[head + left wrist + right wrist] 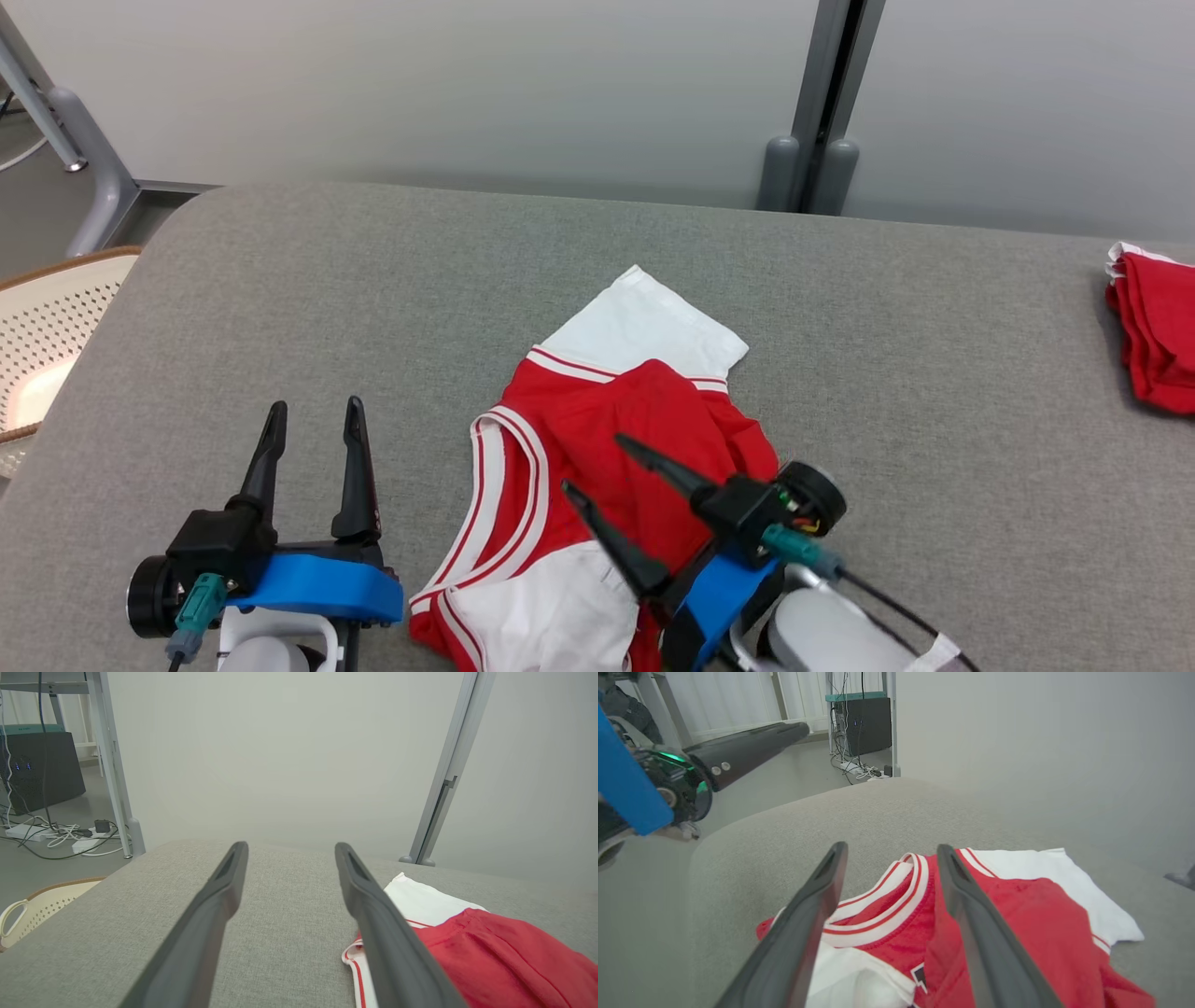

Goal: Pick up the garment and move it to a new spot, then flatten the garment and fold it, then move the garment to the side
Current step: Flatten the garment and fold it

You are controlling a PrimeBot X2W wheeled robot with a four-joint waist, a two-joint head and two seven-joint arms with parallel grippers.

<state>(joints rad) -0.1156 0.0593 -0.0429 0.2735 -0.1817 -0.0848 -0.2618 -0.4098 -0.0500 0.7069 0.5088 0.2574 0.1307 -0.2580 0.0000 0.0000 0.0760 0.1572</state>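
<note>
- Head view: a crumpled red jersey garment with white panels and red-and-white striped trim [611, 439] lay near the middle of the grey fabric-covered table [280, 308]; its lower end was cut off by the bottom edge.
- The left gripper [316, 404] sat just to the left of the garment over bare table, its two dark fingers spread apart with nothing between them.
- The right gripper [594, 462] lay over the red part of the garment, angled up and to the left, with its fingers apart; whether they touched the cloth could not be told.
- A folded red cloth with a white edge [1153, 336] was cut off at the right edge, and a white perforated basket with a brown rim [47, 317] at the left edge.
- Left wrist view: the gripper's fingers stood wide over grey table. The right-hand finger hid part of the garment's trimmed edge, and the garment ran out of the frame at the lower right.
- Right wrist view: the separated fingers pinched nothing and framed the striped collar; the garment's near part was hidden beneath them. A blue-and-black part of the other arm was cut off at the left.
</note>
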